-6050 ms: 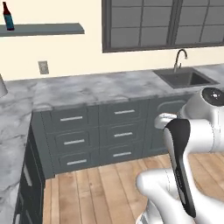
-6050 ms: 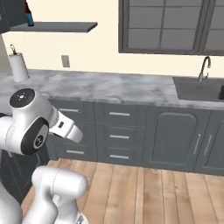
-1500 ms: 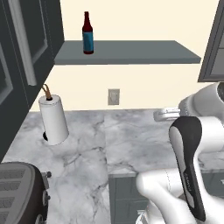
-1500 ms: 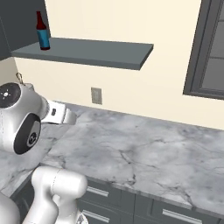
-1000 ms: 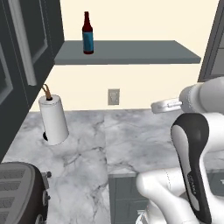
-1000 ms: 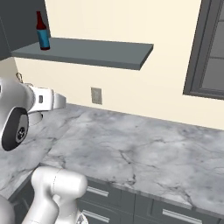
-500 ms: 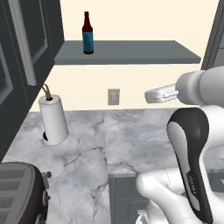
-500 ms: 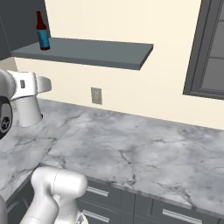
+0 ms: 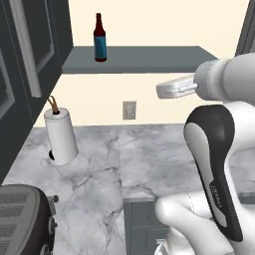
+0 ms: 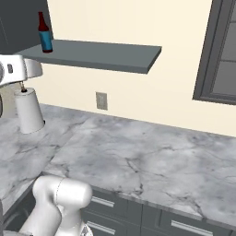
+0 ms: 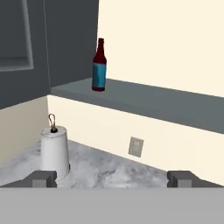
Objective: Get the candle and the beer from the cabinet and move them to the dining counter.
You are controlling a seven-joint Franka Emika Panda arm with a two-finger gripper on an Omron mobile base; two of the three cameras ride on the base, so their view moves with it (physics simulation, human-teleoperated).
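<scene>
The beer (image 9: 100, 38) is a slim dark bottle with a blue label, standing upright at the left end of the grey shelf that is the cabinet (image 9: 149, 58). The beer (image 10: 44, 33) and the cabinet (image 10: 106, 53) also show from the right, and in the hand view the beer (image 11: 99, 66) stands up and to the left on the cabinet (image 11: 144, 99). My gripper (image 11: 113, 178) is open, its fingertips (image 11: 43, 178) far apart with nothing between them. The hand (image 9: 174, 88) hangs just below shelf height, right of the bottle and well short of it. The candle and the dining counter are out of view.
A white paper-towel roll (image 9: 61, 137) stands on the marble counter (image 9: 104, 164) under the shelf's left end. A dark toaster (image 9: 22, 219) sits at the near left. Tall dark cabinet doors (image 9: 30, 55) close off the left. A wall outlet (image 9: 129, 110) is below the shelf.
Over the last second my hand has risen from about outlet height to just under the shelf. The beer has stayed put. Since the oldest frames the base has driven left, shifting the whole scene.
</scene>
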